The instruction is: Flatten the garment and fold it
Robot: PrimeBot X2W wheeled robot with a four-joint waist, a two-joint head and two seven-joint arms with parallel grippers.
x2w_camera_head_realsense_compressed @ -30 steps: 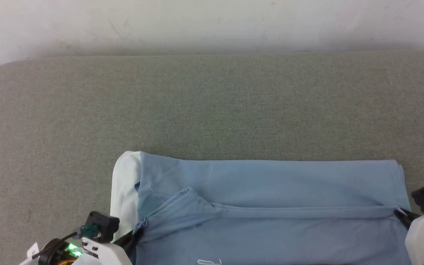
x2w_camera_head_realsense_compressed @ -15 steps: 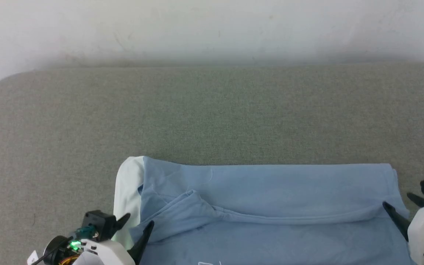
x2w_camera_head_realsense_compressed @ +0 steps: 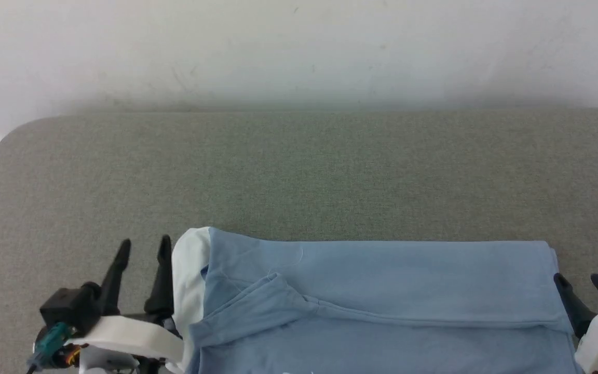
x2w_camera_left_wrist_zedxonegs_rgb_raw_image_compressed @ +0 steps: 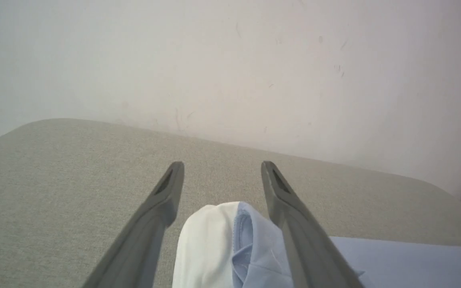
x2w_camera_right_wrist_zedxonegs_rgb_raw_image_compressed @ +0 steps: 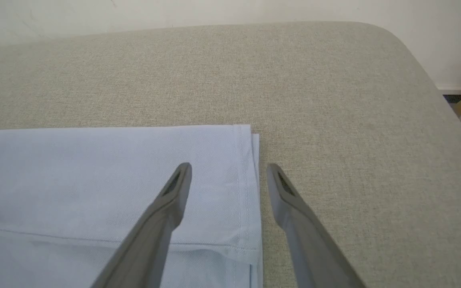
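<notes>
Head view: grey woven padded surface, rounded corners. Garment lies at 6 o'clock, folded into a long band, long axis 9-to-3. Soft light blue knit, flat, one fold ridge along it. Left gripper is just off its 9 o'clock end, right gripper over the 3 o'clock hem. Both jaws are spread wide and empty. White collar bunched at 9 o'clock, nearest the left gripper.

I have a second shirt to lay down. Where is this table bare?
The table is bare in the band between the wall and the far edge of the garment, and at the near left, outside the left gripper. The near edge is crowded: the garment lies there with the right gripper at its other end.
</notes>
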